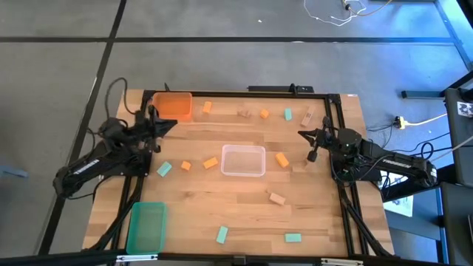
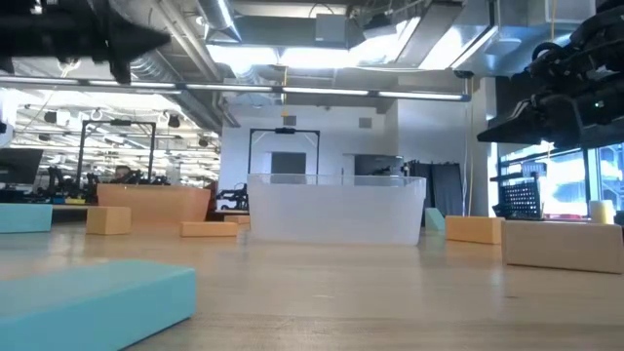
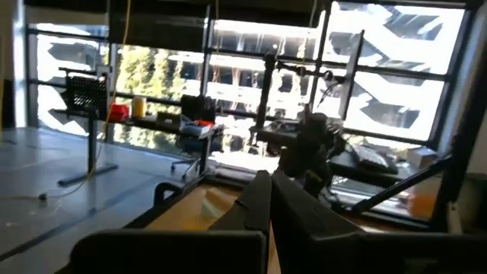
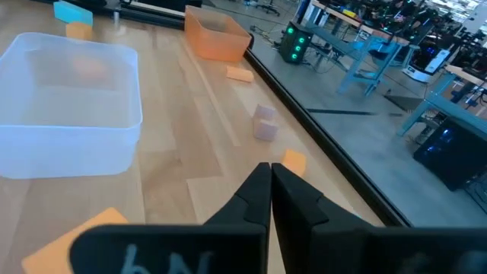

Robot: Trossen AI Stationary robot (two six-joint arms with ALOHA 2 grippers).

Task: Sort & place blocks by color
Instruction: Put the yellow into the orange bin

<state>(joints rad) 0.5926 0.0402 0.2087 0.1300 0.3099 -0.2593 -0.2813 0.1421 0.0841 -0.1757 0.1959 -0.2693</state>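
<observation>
the wooden table [image 1: 222, 207] carries a clear bin [image 1: 243, 160] at its centre, an orange bin [image 1: 174, 106] at the far left corner, a green bin [image 1: 147, 226] at the near left corner, and scattered orange, mint and tan blocks [image 1: 281, 159].

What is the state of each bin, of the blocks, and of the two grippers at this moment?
orange bin: upright at a table corner, empty.
clear bin: upright mid-table, empty.
green bin: upright near the table edge, empty.
blocks: scattered loose on the table, none in a bin.
left gripper: shut, empty, raised beside the orange bin.
right gripper: shut, empty, raised near an orange block.
</observation>
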